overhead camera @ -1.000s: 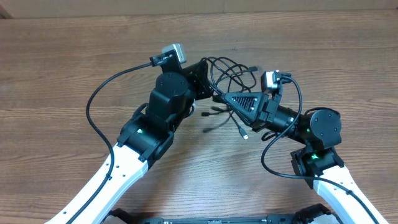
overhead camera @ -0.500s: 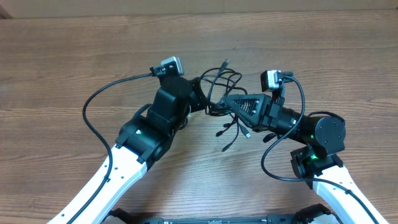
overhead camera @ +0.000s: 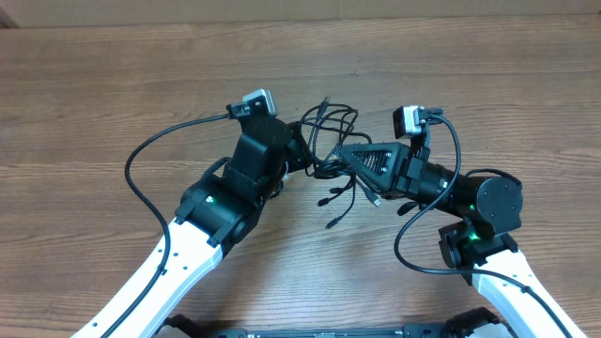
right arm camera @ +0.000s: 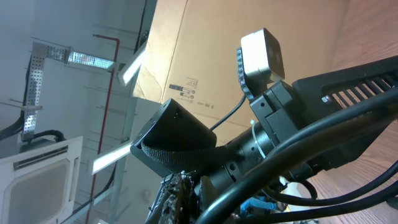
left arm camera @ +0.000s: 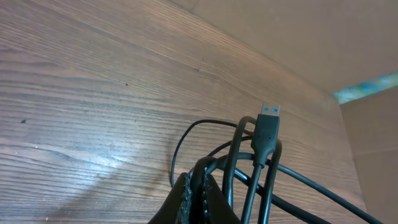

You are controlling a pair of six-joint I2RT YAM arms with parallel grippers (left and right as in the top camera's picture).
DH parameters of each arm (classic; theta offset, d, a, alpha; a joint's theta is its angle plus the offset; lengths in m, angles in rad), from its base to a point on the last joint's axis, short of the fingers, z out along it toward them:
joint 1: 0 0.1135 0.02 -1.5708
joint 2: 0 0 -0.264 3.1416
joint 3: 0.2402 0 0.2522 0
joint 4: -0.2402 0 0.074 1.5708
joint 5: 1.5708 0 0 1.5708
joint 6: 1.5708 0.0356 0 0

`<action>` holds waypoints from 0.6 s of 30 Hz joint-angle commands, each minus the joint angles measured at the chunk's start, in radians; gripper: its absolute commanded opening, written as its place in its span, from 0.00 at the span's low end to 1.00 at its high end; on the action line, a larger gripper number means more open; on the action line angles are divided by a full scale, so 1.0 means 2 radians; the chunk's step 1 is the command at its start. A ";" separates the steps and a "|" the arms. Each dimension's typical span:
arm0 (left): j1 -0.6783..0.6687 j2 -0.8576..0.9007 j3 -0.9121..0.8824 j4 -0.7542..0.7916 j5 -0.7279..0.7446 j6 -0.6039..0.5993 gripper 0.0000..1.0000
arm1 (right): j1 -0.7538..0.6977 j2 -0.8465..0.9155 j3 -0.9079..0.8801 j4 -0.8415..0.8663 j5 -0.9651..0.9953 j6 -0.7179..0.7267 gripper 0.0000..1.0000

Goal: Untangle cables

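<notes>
Cables (overhead camera: 331, 155) hang in a loose black tangle over the middle of the desk (overhead camera: 113, 84), and we see them strung between our two hands. The desk is brown wood grain with a dull sheen. Beyond its far edge stands plain cardboard (left arm camera: 298, 37), and our right wrist view looks up at strip lights (right arm camera: 81, 58) and a red pipe (right arm camera: 109, 93).

The tangle's loops bulge toward the far edge. Several loose ends trail toward the near edge, one curling down to a small plug (overhead camera: 331, 223). In our left wrist view a USB plug (left arm camera: 267, 124) with a blue tongue points away from the hand, its cord running straight back. The cords are thin, round and smooth.

Our left hand (left arm camera: 196, 186) has its ridged fingers pressed together on a strand. Our right hand (overhead camera: 340, 150), a tapered black wedge, is closed on the cables at the knot
</notes>
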State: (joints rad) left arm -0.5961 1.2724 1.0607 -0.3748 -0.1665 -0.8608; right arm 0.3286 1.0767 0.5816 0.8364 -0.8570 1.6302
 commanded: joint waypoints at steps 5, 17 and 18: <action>0.004 0.002 0.002 -0.007 -0.040 -0.005 0.05 | 0.002 -0.009 0.007 0.011 0.000 0.000 0.04; 0.017 0.005 0.002 -0.036 -0.164 -0.004 0.04 | 0.002 -0.009 0.007 0.075 -0.027 0.076 0.06; 0.022 0.005 0.002 -0.043 -0.164 -0.004 0.04 | 0.002 -0.009 0.007 0.075 -0.027 0.076 0.06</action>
State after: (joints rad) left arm -0.5907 1.2724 1.0611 -0.4328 -0.3714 -0.8642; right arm 0.3286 1.0767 0.5816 0.9527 -0.8925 1.7546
